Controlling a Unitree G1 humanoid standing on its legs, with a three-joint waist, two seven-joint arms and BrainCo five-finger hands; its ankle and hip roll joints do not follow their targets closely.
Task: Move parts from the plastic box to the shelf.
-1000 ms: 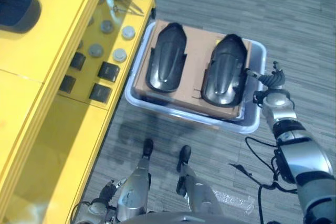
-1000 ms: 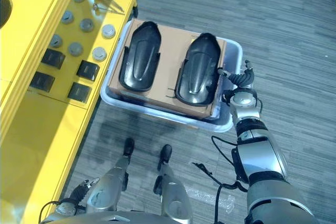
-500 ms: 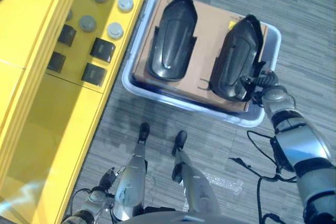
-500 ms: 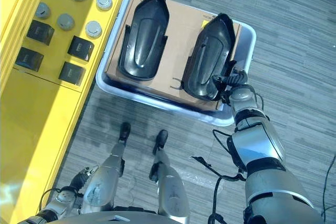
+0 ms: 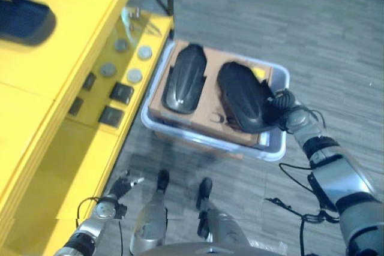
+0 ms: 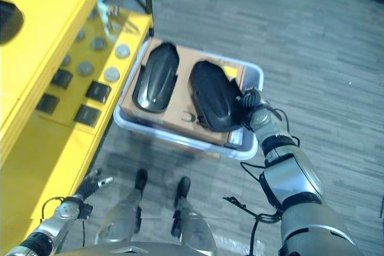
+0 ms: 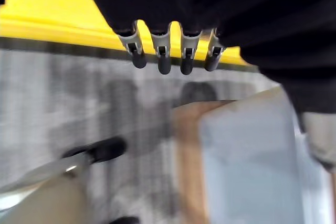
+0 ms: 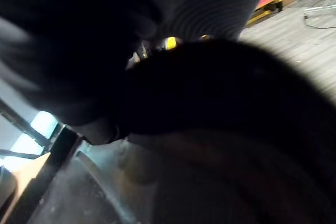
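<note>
On the grey floor beside the yellow shelf (image 5: 72, 76) sat the box (image 5: 273, 148), two black parts on its cardboard. The right hand (image 5: 278, 105) gripped the nearer part (image 5: 243, 103), tilted, likely lifting it out. The left hand (image 5: 117, 189) hung low, fingers relaxed

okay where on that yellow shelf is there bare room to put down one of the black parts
The lower shelf is bare on its near stretch, from the black square blocks toward the left robot hand. The far end is crowded: blocks, round grey discs and small metal pieces. The top shelf is bare except for a dark part at its left.
</note>
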